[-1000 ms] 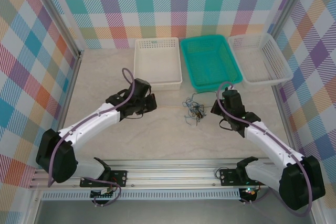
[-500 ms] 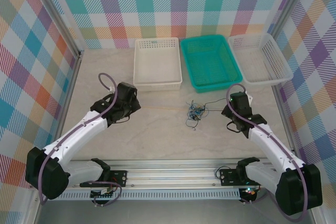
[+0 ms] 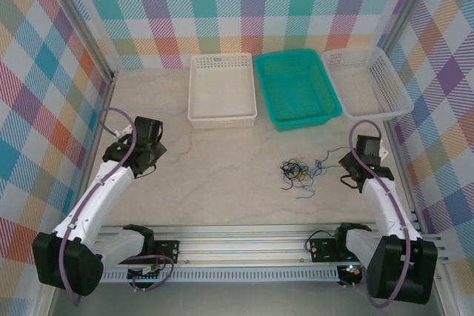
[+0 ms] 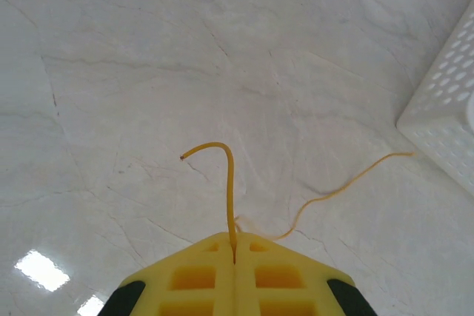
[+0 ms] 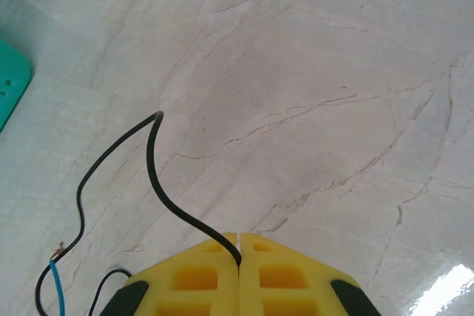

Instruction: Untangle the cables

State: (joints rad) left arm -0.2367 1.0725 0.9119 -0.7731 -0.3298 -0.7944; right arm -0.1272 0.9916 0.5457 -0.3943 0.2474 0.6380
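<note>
Three baskets stand in a row along the far edge of the worktop (image 3: pixel 222 190): left basket (image 3: pixel 222 98), middle basket (image 3: pixel 296 88), right basket (image 3: pixel 368 83). The cable tangle (image 3: pixel 300 174) lies in front of the middle basket (a little right of centre). The left hand (image 4: pixel 234 249), well to its left, pinches a lone cable (image 4: pixel 230 197) trailing toward the left basket's near corner. The right hand (image 5: pixel 238 246), just right of the tangle, pinches one strand (image 5: pixel 158 183).

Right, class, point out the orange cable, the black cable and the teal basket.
orange cable (image 4: pixel 229 190), left wrist view, the upright stretch below its hooked end.
black cable (image 5: pixel 157 116), right wrist view, its topmost bend.
teal basket (image 3: pixel 307 120), top external view, the near rim.
</note>
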